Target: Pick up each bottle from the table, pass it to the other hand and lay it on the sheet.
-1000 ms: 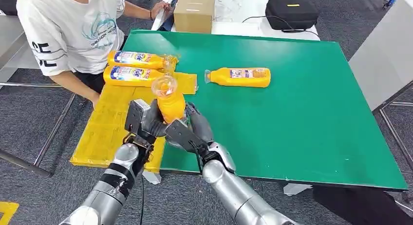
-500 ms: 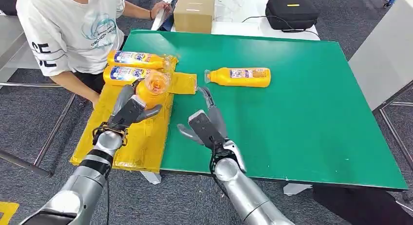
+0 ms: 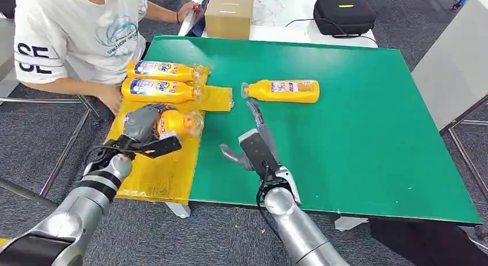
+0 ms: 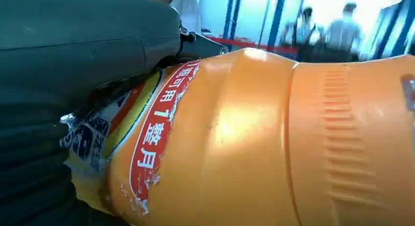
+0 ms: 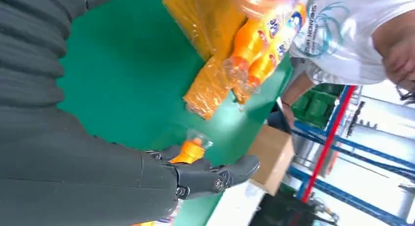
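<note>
The left hand (image 3: pixel 140 123) has lowered the orange bottle (image 3: pixel 178 122) almost flat over the yellow sheet (image 3: pixel 149 174), gripping it; the right hand (image 3: pixel 253 145), empty and spread, has drawn away; the lay-down is near.

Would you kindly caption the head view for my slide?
Left hand lowers an orange bottle onto the yellow sheet; right hand open.

Broad bare green surface (image 3: pixel 368 139) lies open right of the right robot hand (image 3: pixel 257 146), with one lone bottle (image 3: pixel 283 91) lying ahead. On the yellow sheet (image 3: pixel 155 174), two laid bottles (image 3: pixel 161 80) crowd the far end, and a person's hand (image 3: pixel 109 99) sits just beside them.
</note>
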Controlling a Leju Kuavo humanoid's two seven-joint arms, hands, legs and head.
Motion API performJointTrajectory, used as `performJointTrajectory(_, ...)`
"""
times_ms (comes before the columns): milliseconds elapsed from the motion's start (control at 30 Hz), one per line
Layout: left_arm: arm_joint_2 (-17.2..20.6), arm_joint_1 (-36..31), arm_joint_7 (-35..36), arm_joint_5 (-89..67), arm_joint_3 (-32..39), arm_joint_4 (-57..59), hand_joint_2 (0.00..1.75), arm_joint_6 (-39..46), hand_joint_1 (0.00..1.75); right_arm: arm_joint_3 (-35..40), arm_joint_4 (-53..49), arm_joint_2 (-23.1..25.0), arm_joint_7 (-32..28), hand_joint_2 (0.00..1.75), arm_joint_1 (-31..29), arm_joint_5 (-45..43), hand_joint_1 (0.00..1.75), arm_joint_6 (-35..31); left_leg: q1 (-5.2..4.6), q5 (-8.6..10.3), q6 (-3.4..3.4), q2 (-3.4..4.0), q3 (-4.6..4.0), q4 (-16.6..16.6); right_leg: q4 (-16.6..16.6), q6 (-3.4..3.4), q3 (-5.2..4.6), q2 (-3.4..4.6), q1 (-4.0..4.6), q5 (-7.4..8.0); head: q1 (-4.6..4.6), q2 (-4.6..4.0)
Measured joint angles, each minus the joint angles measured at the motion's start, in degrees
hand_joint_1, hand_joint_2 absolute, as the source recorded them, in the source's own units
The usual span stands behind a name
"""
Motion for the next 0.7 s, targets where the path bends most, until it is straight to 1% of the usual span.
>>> performJointTrajectory(67,1.44,0.02,1.09,-3.83,-2.74,2.89,1.75,0.89,1.75,-0.41,0.00,-0.37,-1.46,1.75,0.94,-0.33,0.00,0.15,0.00,0.00,0.00,0.00,-0.02,0.00,0.02,0.00,-0.03,0.00,0.00,0.00,-0.02,0.00)
performJointTrajectory(167,2.95,-0.01,1.68,-5.30,-5.79,5.66,1.75,1.48,1.75,-0.96,0.00,-0.61,-1.88,1.75,1.49,-0.57,0.00,0.35,0.00,0.00,0.00,0.02,-0.02,0.00,0.02,0.00,-0.04,0.00,0.00,0.00,0.00,0.00)
performJointTrajectory(300,4.04,-0.51,2.16,-6.62,-8.13,7.56,1.75,1.29,1.75,-1.20,-0.04,-0.74,-1.83,1.75,1.79,-0.72,0.00,0.63,0.00,0.00,0.00,-0.03,-0.04,0.00,0.02,0.00,-0.02,-0.01,-0.01,0.00,0.00,0.00)
performJointTrajectory(433,5.24,-1.27,0.98,-8.12,-10.66,8.84,1.75,-1.22,1.75,-1.20,-0.11,-0.76,-1.72,1.75,1.81,-0.70,0.00,1.64,0.00,0.00,0.00,-0.01,-0.03,0.00,0.01,0.00,-0.02,-0.01,-0.01,0.00,0.00,0.00)
performJointTrajectory(567,5.66,-2.34,0.72,-9.39,-12.81,10.18,1.75,-2.84,1.75,-1.20,-0.11,-0.76,-1.68,1.75,1.79,-0.70,0.00,2.45,0.00,0.01,-0.01,-0.02,-0.01,0.00,0.04,0.00,0.01,-0.01,-0.01,0.01,0.00,0.00)
performJointTrajectory(600,5.68,-2.57,0.74,-9.57,-13.22,10.46,1.75,-3.00,0.79,-1.20,-0.11,-0.76,-1.66,1.75,1.79,-0.70,0.00,2.62,0.00,0.02,-0.02,-0.02,0.00,0.00,0.06,0.00,0.02,-0.01,-0.01,0.00,-0.02,0.00)
performJointTrajectory(633,5.70,-2.75,0.98,-9.89,-13.57,10.66,1.75,-3.24,0.00,-1.20,-0.11,-0.74,-1.66,1.75,1.79,-0.70,0.00,2.71,0.00,0.02,-0.02,-0.03,0.00,0.00,0.09,0.00,0.02,-0.01,-0.01,0.00,-0.02,0.00)
performJointTrajectory(700,5.70,-3.07,1.90,-10.26,-14.40,11.10,1.75,-3.17,0.00,-1.20,-0.09,-0.74,-1.50,1.75,1.77,-0.65,0.00,2.78,0.00,0.02,-0.02,-0.03,0.03,0.00,0.10,0.00,0.04,-0.01,-0.01,0.00,-0.02,0.00)
